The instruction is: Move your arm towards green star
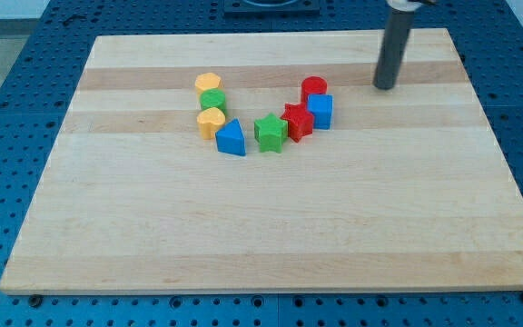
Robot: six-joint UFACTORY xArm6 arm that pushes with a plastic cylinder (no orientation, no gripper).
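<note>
The green star (270, 132) lies near the middle of the wooden board (271, 227), touching the red star (298, 121) on its right. My tip (385, 87) rests on the board at the view's upper right, well to the right of and above the green star, and right of the red cylinder (313, 89) and blue cube (320, 110). It touches no block.
A blue triangle-like block (231, 138) lies left of the green star. Further left stand a yellow block (211, 121), a green cylinder (212, 100) and a yellow hexagon block (207, 84). A blue perforated table (7, 136) surrounds the board.
</note>
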